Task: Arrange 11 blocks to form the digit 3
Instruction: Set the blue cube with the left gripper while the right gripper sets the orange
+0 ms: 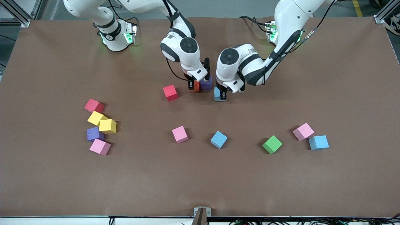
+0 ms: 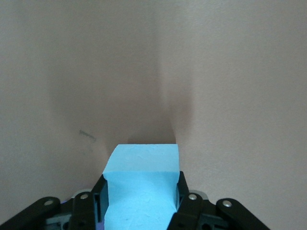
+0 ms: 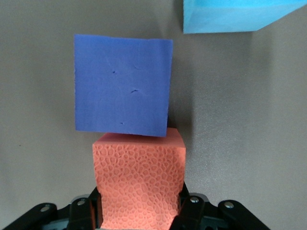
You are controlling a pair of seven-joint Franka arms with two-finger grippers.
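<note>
My right gripper [image 1: 193, 86] is shut on an orange block [image 1: 197, 85], low at the table's middle. The orange block [image 3: 139, 177] touches a purple block [image 3: 122, 86] that lies beside it [image 1: 206, 82]. My left gripper [image 1: 222, 95] is shut on a light blue block [image 1: 217, 93], just nearer the front camera than the purple one. In the left wrist view the blue block [image 2: 141, 187] fills the gap between the black fingers [image 2: 184, 201]. A corner of that blue block [image 3: 235, 14] shows in the right wrist view, apart from the purple block.
A red block [image 1: 170, 92] lies toward the right arm's end. A cluster of a dark pink [image 1: 94, 106], two yellow [image 1: 96, 118] [image 1: 107, 126], a purple [image 1: 94, 134] and a pink [image 1: 100, 147] block lies farther that way. Pink [image 1: 180, 134], blue [image 1: 218, 139], green [image 1: 272, 144], pink [image 1: 303, 131] and blue [image 1: 318, 142] blocks lie nearer the camera.
</note>
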